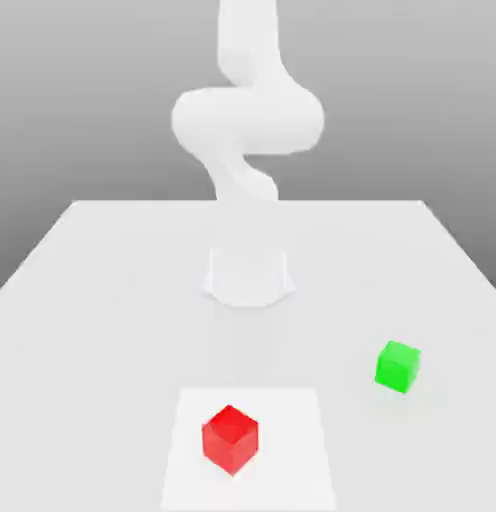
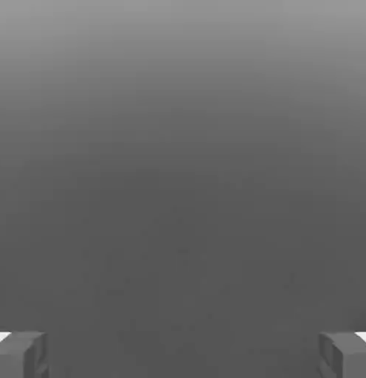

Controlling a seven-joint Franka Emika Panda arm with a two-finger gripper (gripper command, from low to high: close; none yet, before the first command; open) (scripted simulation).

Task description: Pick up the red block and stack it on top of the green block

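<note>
Your gripper [image 2: 183, 358] is wide and empty, red block [image 1: 230, 440] at 6 o'clock, green block [image 1: 397, 367] around 4 in the exterior view, so grabbing that twisted cube across its corners could probably make it slip.

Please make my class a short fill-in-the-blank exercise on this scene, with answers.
1. The red block rests on a pale ____ patch.
2. The block nearer the exterior view's right edge is ____.
3. In the hand view, the pincer stands ____, with nothing between its fingers.
4. The arm is coloured ____.

Missing words: square; green; open; white.
</note>
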